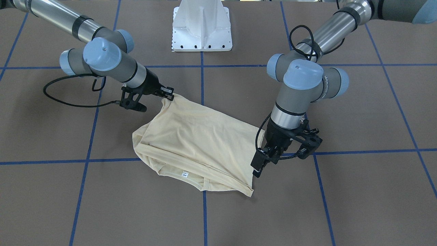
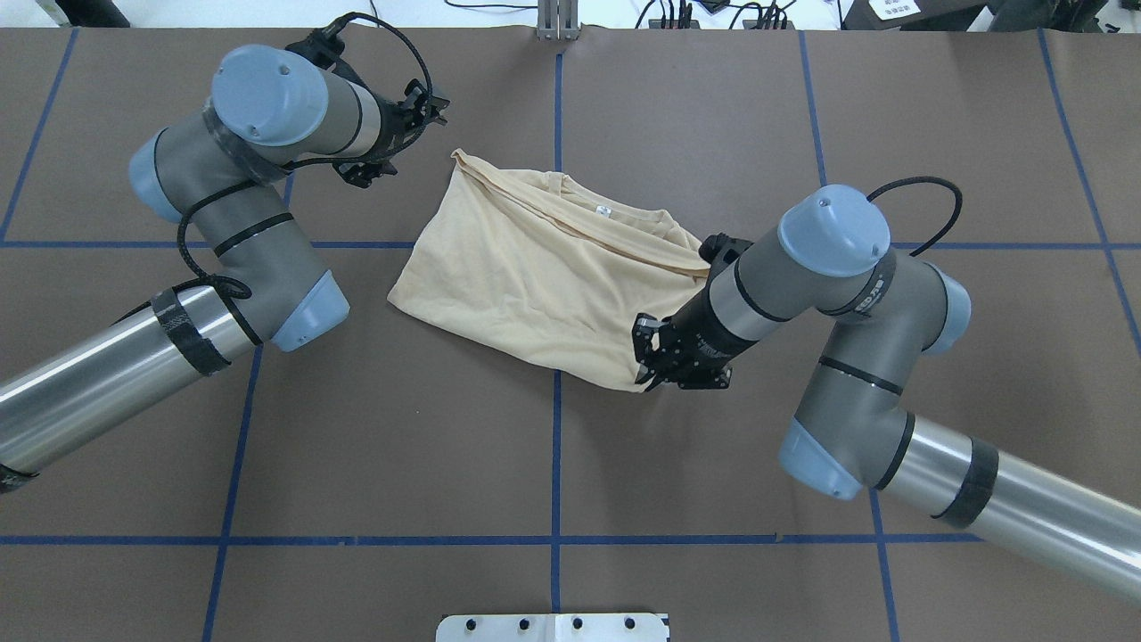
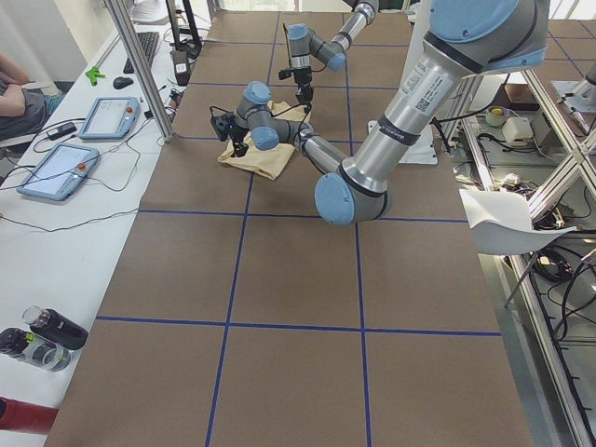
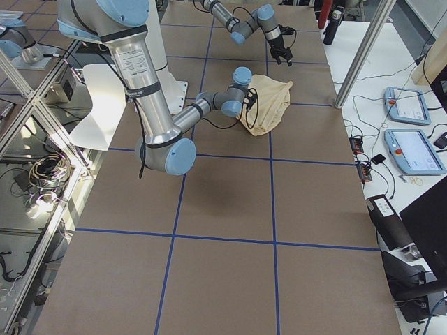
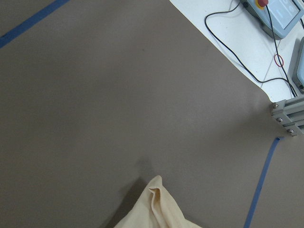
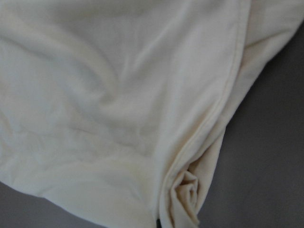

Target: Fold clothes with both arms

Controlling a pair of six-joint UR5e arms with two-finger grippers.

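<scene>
Cream-yellow shirt (image 1: pixel 198 143) sits mid-table (image 1: pixel 341 205), roughly folded into a slanted rectangle across the centre blue tape line (image 1: pixel 205 218). The collar edge with its white neck label (image 1: pixel 184 174) is on the side away from the robot, plain fabric facing up

Right gripper (image 1: pixel 168 92) is clamped on the shirt's corner nearest the robot. Its jaws are pinched tight on a small bunch of cloth, and the right wrist view shows that rolled-up bunch at its bottom edge. The fabric runs stretched from that corner, which looks a bit raised off the table

Left gripper (image 1: pixel 259 164) hangs over the opposite end of the shirt, near the far corner and just beside the side hem. In the left wrist view that corner lies slack on the brown surface with no fingers in shot. It doesn't seem to have hold of any cloth, and its jaws are almost fully open

White pedestal base (image 1: pixel 202 30) stands behind, between the two arms
</scene>
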